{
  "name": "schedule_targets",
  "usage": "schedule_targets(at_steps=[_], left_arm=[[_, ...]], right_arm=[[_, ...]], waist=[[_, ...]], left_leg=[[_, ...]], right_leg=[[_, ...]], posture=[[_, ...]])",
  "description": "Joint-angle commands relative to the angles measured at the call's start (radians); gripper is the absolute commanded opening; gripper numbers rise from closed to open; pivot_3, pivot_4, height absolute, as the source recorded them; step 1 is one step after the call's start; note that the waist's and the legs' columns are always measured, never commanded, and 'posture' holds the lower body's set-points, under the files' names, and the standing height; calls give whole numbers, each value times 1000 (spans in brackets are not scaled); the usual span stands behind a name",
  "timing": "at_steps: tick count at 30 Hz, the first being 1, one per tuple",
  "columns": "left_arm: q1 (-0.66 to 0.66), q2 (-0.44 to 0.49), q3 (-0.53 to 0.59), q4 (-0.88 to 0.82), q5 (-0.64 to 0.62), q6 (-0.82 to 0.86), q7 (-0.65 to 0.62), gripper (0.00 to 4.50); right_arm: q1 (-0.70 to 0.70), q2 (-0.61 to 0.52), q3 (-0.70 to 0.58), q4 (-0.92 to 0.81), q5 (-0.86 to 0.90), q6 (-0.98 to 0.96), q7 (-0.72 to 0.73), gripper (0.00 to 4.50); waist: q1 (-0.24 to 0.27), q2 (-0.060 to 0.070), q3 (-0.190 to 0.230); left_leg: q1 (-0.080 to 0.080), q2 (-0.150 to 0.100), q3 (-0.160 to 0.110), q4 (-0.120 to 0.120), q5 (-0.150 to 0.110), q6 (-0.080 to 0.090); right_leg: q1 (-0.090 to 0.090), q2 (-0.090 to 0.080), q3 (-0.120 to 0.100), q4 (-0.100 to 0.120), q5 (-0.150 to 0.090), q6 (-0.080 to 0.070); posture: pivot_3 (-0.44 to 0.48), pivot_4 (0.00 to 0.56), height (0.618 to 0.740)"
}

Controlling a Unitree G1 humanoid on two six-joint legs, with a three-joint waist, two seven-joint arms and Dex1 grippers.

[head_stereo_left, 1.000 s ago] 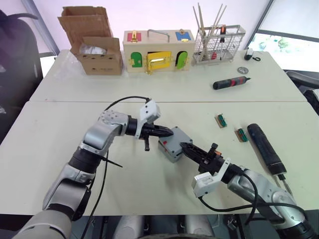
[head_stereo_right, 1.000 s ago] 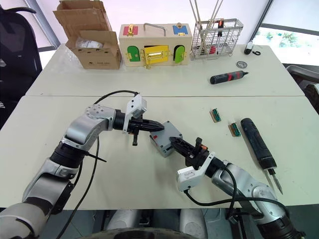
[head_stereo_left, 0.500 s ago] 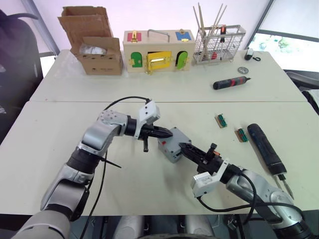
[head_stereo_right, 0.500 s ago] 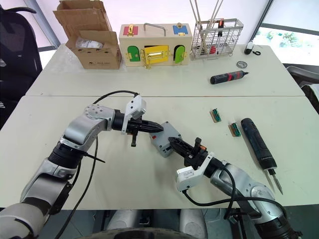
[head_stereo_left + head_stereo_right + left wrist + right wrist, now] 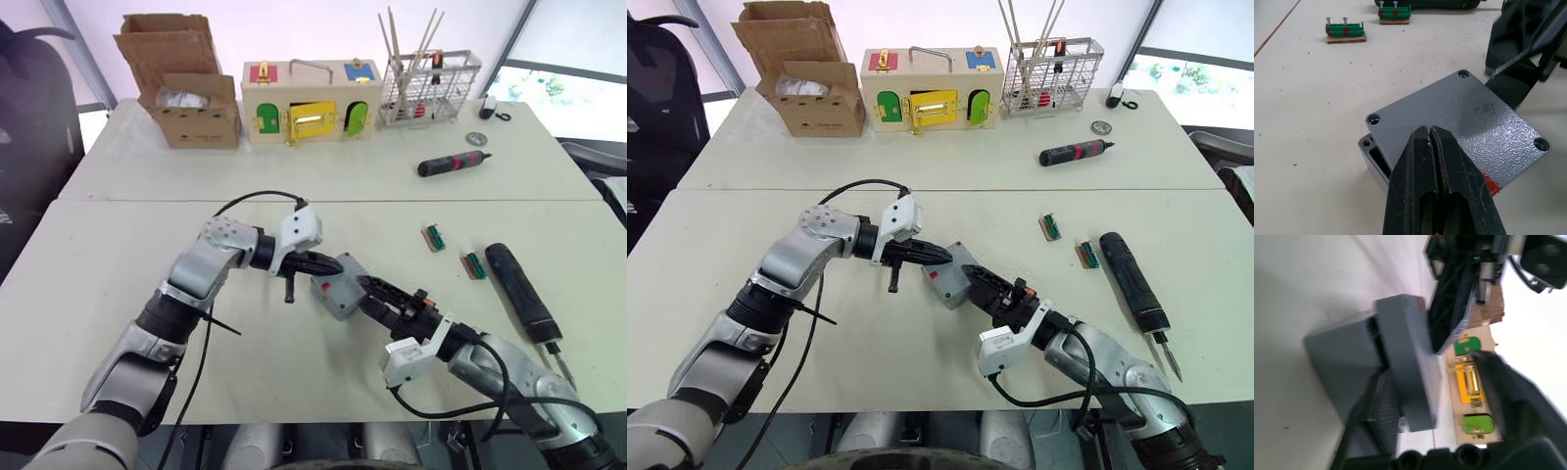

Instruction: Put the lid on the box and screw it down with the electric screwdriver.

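1. Two pale worktop (image 5: 118,255) slabs butt together
2. Near slab: grey box (image 5: 338,291), electric screwdriver (image 5: 519,291), two green screw holders (image 5: 434,236)
3. Far slab: cardboard box (image 5: 186,93), wooden box (image 5: 312,100), wire rack (image 5: 431,86), black-and-red screwdriver (image 5: 452,164)

The lid (image 5: 1459,122), a flat grey square with a screw hole at each corner, sits askew on the grey box (image 5: 333,291) near the frame's centre, one box corner left uncovered. A small red mark shows on the box's side. The electric screwdriver (image 5: 520,289), long and black, lies flat at the right, bit pointing toward the lower edge.
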Motion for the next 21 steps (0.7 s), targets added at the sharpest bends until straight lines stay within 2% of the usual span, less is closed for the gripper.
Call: schedule_targets(at_steps=[1,2,7,21], left_arm=[[33,14,-71,36,60,12,-6,0],[32,15,-75,44,69,8,-5,0],[36,17,-89,70,92,-2,4,0],[39,17,-89,94,106,-14,32,0]], right_arm=[[3,-15,-25,-18,17,6,8,4307],[8,-20,-31,-22,22,6,12,4458],[20,-49,-61,-36,51,4,26,4458],[1,-80,-49,-50,126,-17,130,4458]], waist=[[0,0,0],[1,0,0],[1,0,0],[1,0,0]], left_leg=[[1,0,0,0,0,0],[3,0,0,0,0,0],[12,0,0,-1,-2,4],[13,0,0,-1,-4,6]], right_leg=[[1,0,0,0,0,0],[3,0,0,0,0,0],[13,0,0,-2,-1,1],[13,-2,1,-2,-1,0]], posture=[[0,150,694],[0,150,694],[0,150,694],[0,150,694]])
